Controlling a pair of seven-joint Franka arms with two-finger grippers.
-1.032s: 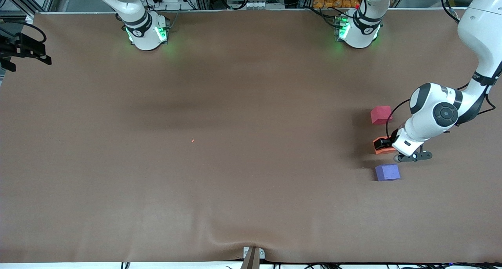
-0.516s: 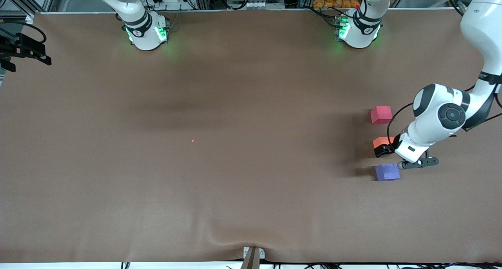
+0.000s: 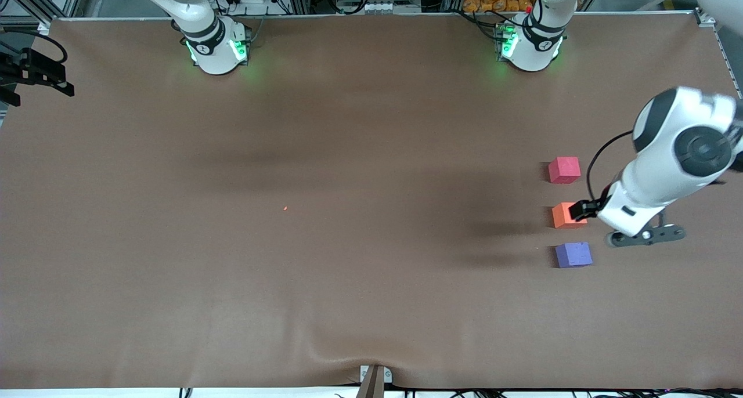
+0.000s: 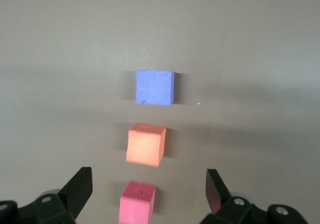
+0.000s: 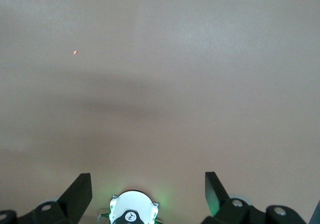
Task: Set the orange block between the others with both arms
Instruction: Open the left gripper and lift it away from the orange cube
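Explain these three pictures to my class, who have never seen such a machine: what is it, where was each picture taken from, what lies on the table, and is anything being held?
Two white robot arms stand at a brown table. One picture looks down from high across the table; the other two come from cameras on each arm's wrist. Three small cubes lie in a row toward the left arm's end: the red block, the orange block between the others, and the purple block nearest the high camera. The left gripper is open and empty above the blocks. The right gripper is open and empty too; that arm waits at its own end. Nothing is held.
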